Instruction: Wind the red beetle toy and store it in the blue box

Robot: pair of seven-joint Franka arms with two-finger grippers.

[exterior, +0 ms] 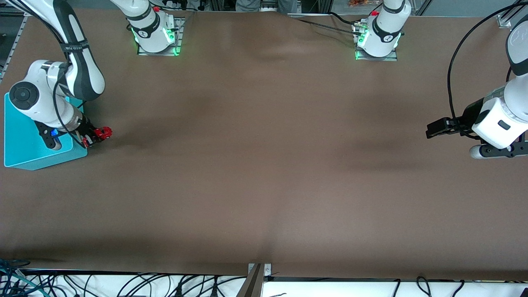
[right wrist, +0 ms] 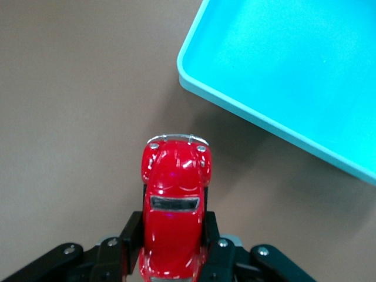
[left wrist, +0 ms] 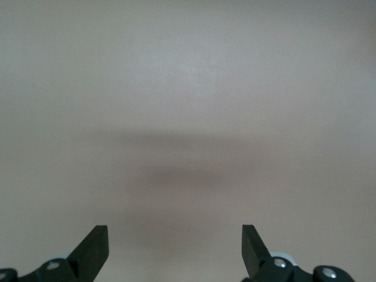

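Right gripper: you have it clenched on the red beetle toy, one finger pressed against each side of the body, with the rounded nose sticking out past the fingertips (the wrist view shows this best).
Red beetle toy: your front view shows it held just off the corner of the blue box, over bare table at the right arm's end, and not inside the box.
Blue box: it sits on the table at the right arm's end, partly under the right arm; you can see its pale rim and plain turquoise floor in the right wrist view, close beside the toy's nose.
Left gripper: released, its two fingers standing wide apart with nothing between them (only brown table surface lies under them).
Left arm: it waits at its own end of the table, well apart from the box and the toy.
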